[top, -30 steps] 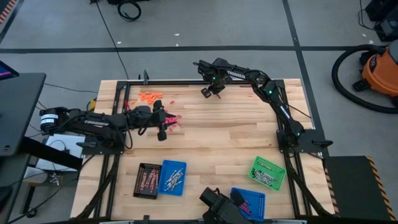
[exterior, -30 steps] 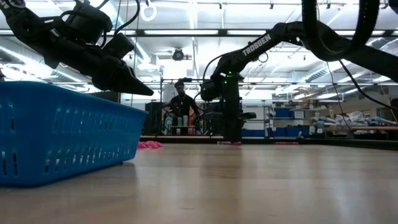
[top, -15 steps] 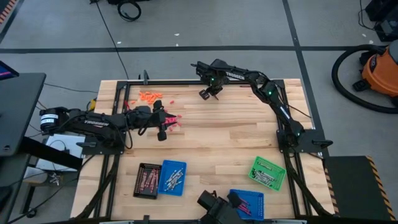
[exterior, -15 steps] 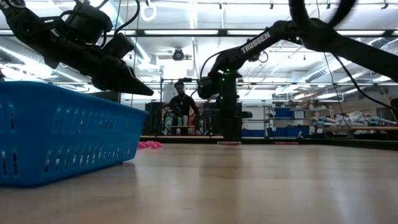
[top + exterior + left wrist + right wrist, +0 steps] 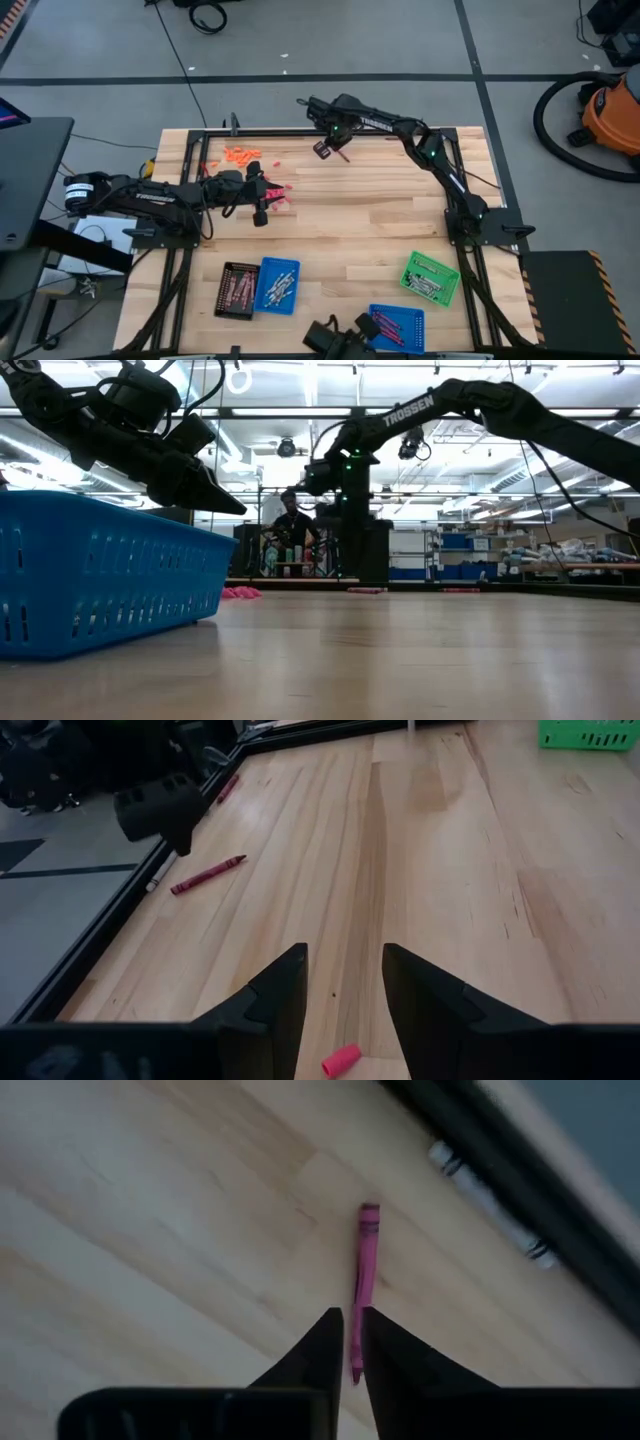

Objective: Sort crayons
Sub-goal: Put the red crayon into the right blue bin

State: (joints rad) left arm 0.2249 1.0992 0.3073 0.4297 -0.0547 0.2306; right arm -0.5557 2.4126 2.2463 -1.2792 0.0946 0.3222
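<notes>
Right arm over the far edge, lining up on a loose pink crayon.

Right gripper [image 5: 352, 1342] hangs above the pink crayon [image 5: 362, 1280], jaws nearly together with a thin gap, nothing held; the crayon lies flat by the table's far rail, running straight out from the fingertips. Left gripper [image 5: 343, 982] waits open over a pink stub [image 5: 341, 1060], beside the pink pile [image 5: 277, 192].

a grey concrete floor [image 5: 330, 40] is spreading around the wooden table [image 5: 360, 215], with dark lines running across it. an orange vacuum [image 5: 610, 115] is sitting at the far right. ceiling lights [image 5: 300, 410] are glowing over distant shelves [image 5: 480, 555], where a person [image 5: 290, 530] is standing.
</notes>
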